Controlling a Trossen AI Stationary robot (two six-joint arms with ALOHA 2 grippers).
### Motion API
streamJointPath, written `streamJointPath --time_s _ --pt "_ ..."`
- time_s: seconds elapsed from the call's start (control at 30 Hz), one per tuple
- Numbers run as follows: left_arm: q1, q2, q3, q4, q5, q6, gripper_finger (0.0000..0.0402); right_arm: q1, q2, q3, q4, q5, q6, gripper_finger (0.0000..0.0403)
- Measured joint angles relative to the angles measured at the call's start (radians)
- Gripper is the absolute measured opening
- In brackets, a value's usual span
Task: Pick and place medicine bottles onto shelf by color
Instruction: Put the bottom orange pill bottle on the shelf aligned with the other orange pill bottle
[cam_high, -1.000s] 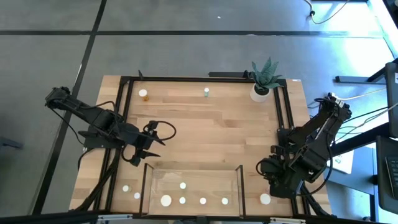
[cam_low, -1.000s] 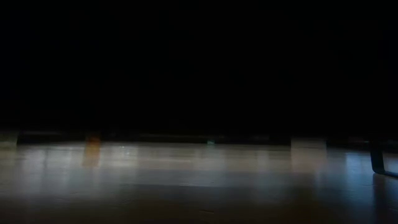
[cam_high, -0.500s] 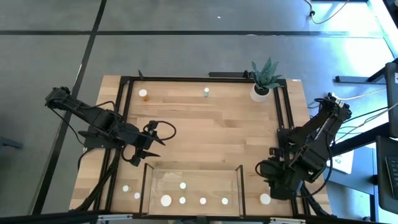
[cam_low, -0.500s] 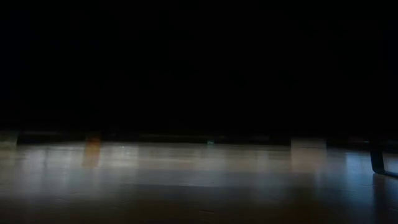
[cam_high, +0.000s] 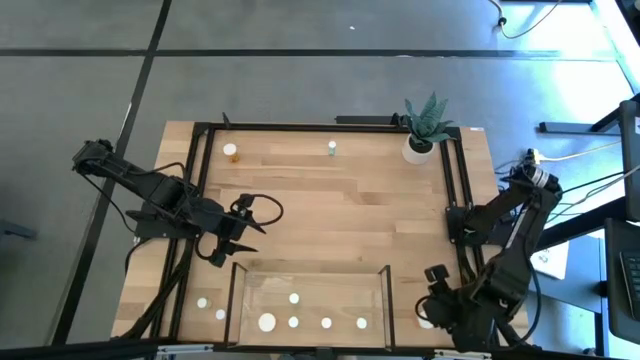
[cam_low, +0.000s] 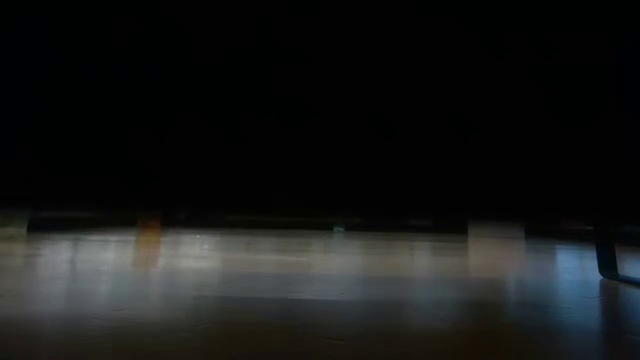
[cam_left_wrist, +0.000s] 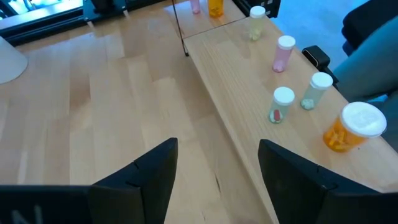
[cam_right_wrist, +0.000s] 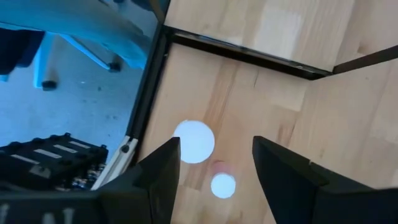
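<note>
Bottles (cam_high: 294, 322) were split between shelf and table: five white caps stood on the shelf (cam_high: 310, 278) at 6 o'clock. Two more (cam_high: 202, 301) stood on the table (cam_high: 330, 200) just off its 9 o'clock end. An amber one (cam_high: 230, 150) and a greenish one (cam_high: 332, 148) waited along the 12 o'clock edge, well left of the plant (cam_high: 425, 125).

The one change over the last second was in the right arm. It swung from beside the shelf's 3 o'clock bar down toward the table's 5 o'clock corner, and its bulk covered the wide cap that had shown there. The left arm had not moved. That reads as the right arm lining up on the corner bottles for its next pick, with nothing lifted yet.

The right claw (cam_right_wrist: 214, 149) was spread and empty, looking down from above. A wide cap (cam_right_wrist: 194, 142) and a small cap (cam_right_wrist: 223, 185) stood just beside each other, both framed in the gap between its fingers and clearly below them, untouched. Which one it meant to take could not be told.

The left claw (cam_left_wrist: 217, 177) hung at 9 o'clock, fingers also spread and holding nothing. The shelf's bottles were well ahead of it, a wide orange one (cam_left_wrist: 353, 127) among them.
</note>
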Motion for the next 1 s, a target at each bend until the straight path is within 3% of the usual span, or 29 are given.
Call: streamJointPath --time_s 1.0 --pt "0.0 0.0 0.0 0.0 0.0 0.0 0.0218 -0.001 0.013 0.0 0.011 0.018 0.065 0.0202"
